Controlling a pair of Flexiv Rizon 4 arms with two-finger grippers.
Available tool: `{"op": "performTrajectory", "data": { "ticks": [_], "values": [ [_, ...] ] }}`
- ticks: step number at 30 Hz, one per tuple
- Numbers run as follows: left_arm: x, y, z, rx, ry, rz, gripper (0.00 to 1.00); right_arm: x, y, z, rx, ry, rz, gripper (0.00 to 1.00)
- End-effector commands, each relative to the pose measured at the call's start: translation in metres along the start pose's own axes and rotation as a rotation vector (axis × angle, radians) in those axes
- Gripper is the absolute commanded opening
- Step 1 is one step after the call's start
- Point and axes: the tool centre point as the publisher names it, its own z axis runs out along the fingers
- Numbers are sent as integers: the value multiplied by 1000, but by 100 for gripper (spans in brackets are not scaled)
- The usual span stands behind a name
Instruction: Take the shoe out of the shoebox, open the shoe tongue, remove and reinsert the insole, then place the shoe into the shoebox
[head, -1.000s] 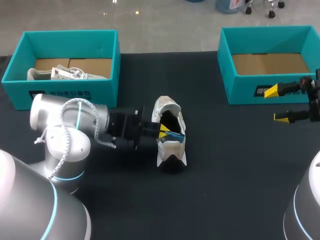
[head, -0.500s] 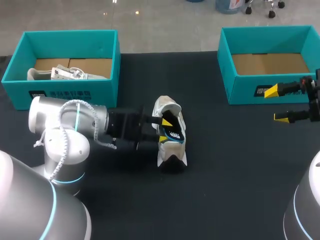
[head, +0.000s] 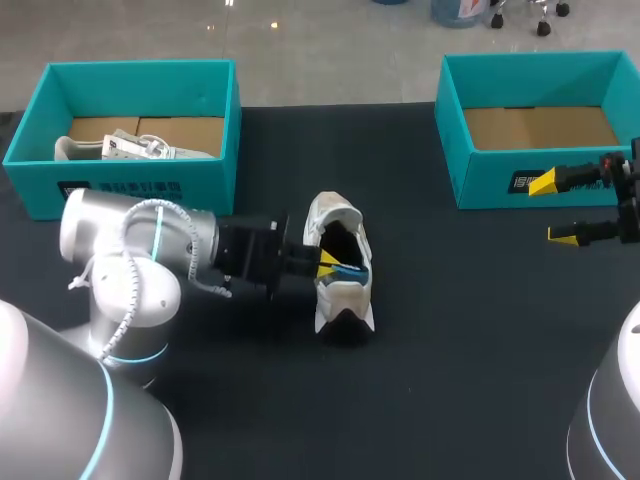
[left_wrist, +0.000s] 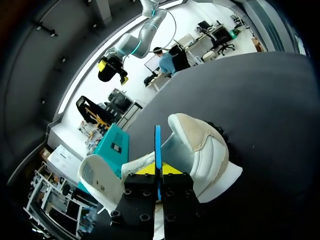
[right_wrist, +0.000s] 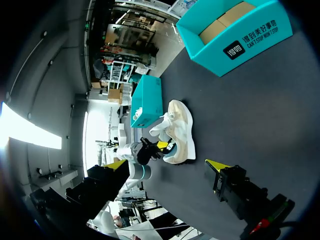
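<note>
Blue insole: pushing it back into the white shoe with left gripper clamped on it, after briefly letting go of it; reinserting under way; keeping right gripper spread, empty.

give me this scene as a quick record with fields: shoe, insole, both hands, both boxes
shoe: white and beige sneaker on the black table, between the boxes, outside both
insole: thin blue insole, edge-on at the sneaker's opening
left hand: at the sneaker's opening, shut on the insole
right hand: open, empty, by the right box's front
left box: left teal cardboard shoebox, holds a second white shoe
right box: right teal cardboard shoebox, only its brown floor shows
</note>
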Motion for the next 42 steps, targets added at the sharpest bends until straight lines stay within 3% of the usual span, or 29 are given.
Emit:
{"op": "performTrajectory", "data": {
  "ticks": [1,6,7,10,16,19,22,42],
  "values": [
    [-2,8,6,-14,9,-5,0,0,-1,0,-1,-4,2,100],
    [0,0,0,1,-1,-14,2,0,-1,0,-1,-4,2,100],
    [1,-2,-1,4,-3,-12,21,0,-1,0,-1,-4,2,100],
    [-1,-10,-6,18,-14,-2,29,0,-1,0,-1,-4,2,100],
    [-5,-21,-15,24,-29,14,26,0,-1,0,-1,-4,2,100],
    [-6,-23,-17,23,-30,19,18,0,-1,0,-1,-4,2,100],
    [-4,-23,-16,25,-22,17,0,0,-1,0,-1,-4,2,100],
    [5,-15,3,9,17,-70,0,0,-1,0,-1,-4,2,100]
  ]
}}
